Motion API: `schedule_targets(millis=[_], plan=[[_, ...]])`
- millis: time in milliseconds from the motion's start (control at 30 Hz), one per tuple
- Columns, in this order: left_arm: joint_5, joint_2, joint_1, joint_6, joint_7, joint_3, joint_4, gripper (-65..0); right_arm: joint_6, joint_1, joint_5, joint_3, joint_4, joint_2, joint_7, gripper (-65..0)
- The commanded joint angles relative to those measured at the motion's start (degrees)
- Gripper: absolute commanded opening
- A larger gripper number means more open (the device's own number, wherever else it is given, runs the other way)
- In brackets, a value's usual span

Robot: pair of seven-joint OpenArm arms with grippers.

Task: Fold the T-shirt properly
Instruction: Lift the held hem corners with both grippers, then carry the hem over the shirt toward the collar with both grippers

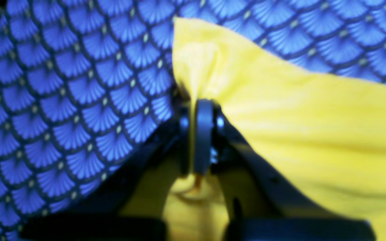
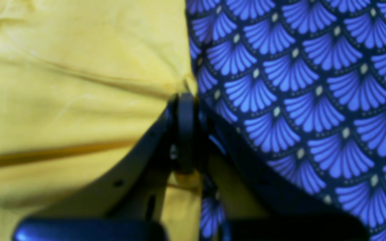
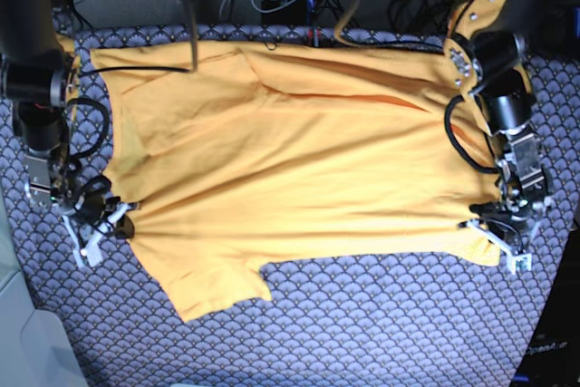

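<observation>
Base view: each tool pinches the T-shirt (image 3: 299, 169) (long axis left-right) at a near-edge corner, left tool (image 3: 497, 226), right tool (image 3: 107, 219).

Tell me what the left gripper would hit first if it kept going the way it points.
The left gripper is shut on the T-shirt edge and aims down, so beyond the pinched fabric it would likely meet the table cloth; depth is unclear.

The T-shirt (image 3: 308, 160) is soft, thin, matt yellow-orange cloth, lightly creased and unprinted. The table cloth (image 3: 381, 324) is woven fabric, matt, printed with blue scale fans. Each pincer, left pincer (image 1: 193, 100) and right pincer (image 2: 186, 95), looks like smooth dark plastic with a slight sheen.
</observation>
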Motion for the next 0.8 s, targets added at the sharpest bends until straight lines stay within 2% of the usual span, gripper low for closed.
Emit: schedule_targets(millis=[0, 167, 367, 500, 633, 767], plan=[[-0.34, -0.46, -0.88, 0.11, 0.0, 0.03, 3.35, -65.0, -0.25, 0.93, 0.67, 0.37, 1.18, 1.65, 1.44, -65.0], [-0.43, 0.15, 0.88, 0.11, 3.17, -0.05, 8.36, -65.0, -0.25, -4.96, 0.76, 0.46, 11.82, 1.65, -1.72, -65.0], [-0.51, 0.06, 3.87, 0.11, 5.19, -0.23, 11.97, -65.0, -0.25, -19.47, 0.76, 2.92, 39.69, 1.65, -8.93, -65.0], [-0.51, 1.21, 5.54, 0.02, 5.28, -0.23, 16.27, -65.0, -0.25, -26.06, 0.67, 3.97, 55.77, 0.33, -14.56, -65.0], [-0.51, 1.82, 8.44, -0.07, 9.41, -0.23, 22.16, -65.0, -0.25, -31.6, 0.67, 4.06, 66.68, 0.33, -18.87, -65.0], [-0.6, 2.09, 11.34, -0.07, 10.73, -0.23, 28.14, -65.0, -0.25, -36.79, 0.67, 6.87, 74.24, -0.02, -20.45, -65.0]])
